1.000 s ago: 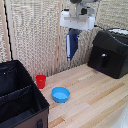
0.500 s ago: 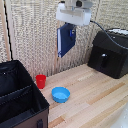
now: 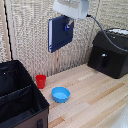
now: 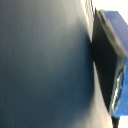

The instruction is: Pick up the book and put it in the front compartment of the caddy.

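The dark navy-blue book (image 3: 59,33) hangs upright high above the wooden table, held at its upper edge by my gripper (image 3: 66,25), whose jaws are shut on it. In the wrist view the book's cover (image 4: 45,65) fills most of the picture, with a blue-edged finger pad (image 4: 112,55) pressed against it. The black caddy (image 3: 20,107) stands at the exterior view's lower left, its divider wall splitting it into compartments; the front compartment (image 3: 17,102) is the one nearer the camera. The book is well above the caddy and off toward the exterior view's right.
A red cup (image 3: 41,81) stands just beside the caddy. A light-blue bowl (image 3: 61,94) sits on the table (image 3: 95,100) near it. A glossy black appliance (image 3: 110,52) behind the gripper's cable occupies the exterior view's right. A woven screen stands behind.
The gripper has carried the book higher and toward the exterior view's left, nearer the camera. The book has turned so its broad cover faces the camera.
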Robot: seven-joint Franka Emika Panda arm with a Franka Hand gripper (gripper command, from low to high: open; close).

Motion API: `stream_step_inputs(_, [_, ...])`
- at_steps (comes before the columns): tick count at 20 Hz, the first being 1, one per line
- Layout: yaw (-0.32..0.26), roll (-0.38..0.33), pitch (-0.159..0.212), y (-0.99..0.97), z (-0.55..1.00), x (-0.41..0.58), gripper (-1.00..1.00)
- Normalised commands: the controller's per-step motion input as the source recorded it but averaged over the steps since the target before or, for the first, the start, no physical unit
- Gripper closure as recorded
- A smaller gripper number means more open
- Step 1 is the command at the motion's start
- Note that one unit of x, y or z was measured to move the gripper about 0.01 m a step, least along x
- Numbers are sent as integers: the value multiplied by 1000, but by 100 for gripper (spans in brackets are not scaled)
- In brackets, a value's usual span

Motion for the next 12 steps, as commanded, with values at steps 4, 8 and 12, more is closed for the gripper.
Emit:
stream_step_inputs(4, [-70, 13, -12, 802, 139, -223, 100])
stream_step_inputs(8, [-80, 0, -18, 818, 74, -201, 100])
stream_step_inputs(12, [-99, 0, -21, 819, 14, -128, 100])
